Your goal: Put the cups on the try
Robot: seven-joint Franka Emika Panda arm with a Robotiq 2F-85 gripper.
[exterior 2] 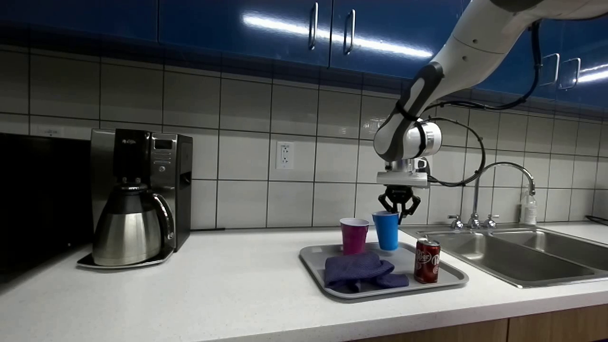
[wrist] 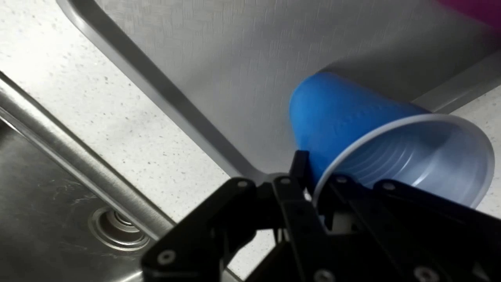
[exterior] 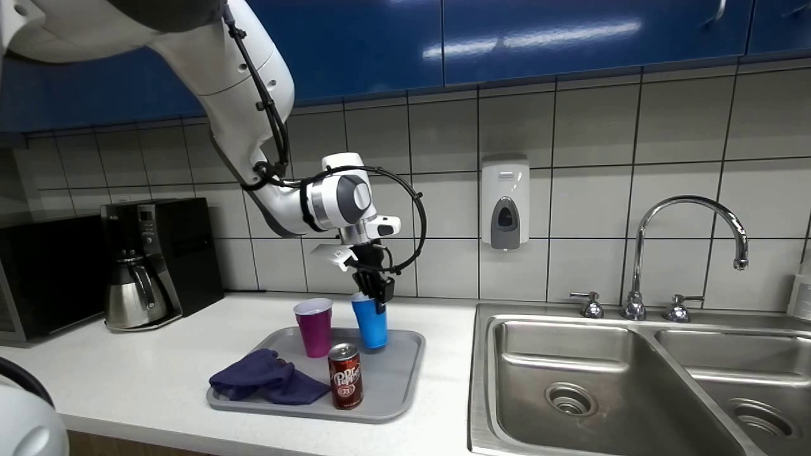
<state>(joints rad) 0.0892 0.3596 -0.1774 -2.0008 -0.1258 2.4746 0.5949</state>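
The blue cup [exterior: 371, 330] [exterior 2: 387, 232] [wrist: 332, 109] leans slightly at the back of the grey tray [exterior: 394, 373] [wrist: 227, 74]. My gripper [exterior: 382, 305] [exterior 2: 399, 219] [wrist: 313, 172] is shut on its wall at the rim, one finger outside and the other reaching inside the mouth. The cup's base is over the tray; whether it touches the surface I cannot tell. Upright on the tray beside it stands the purple cup [exterior: 314, 332] [exterior 2: 354, 237], apart from the blue one. Only a corner of that purple cup [wrist: 479, 9] enters the wrist view.
A red soda can [exterior: 346, 376] [exterior 2: 427, 261] and a crumpled dark-blue cloth [exterior: 266, 379] occupy the tray's front half. To one side lies the steel sink [exterior: 481, 380] with its faucet [exterior: 687, 201]. A coffee maker [exterior 2: 142, 199] stands on the white counter [exterior 2: 213, 285].
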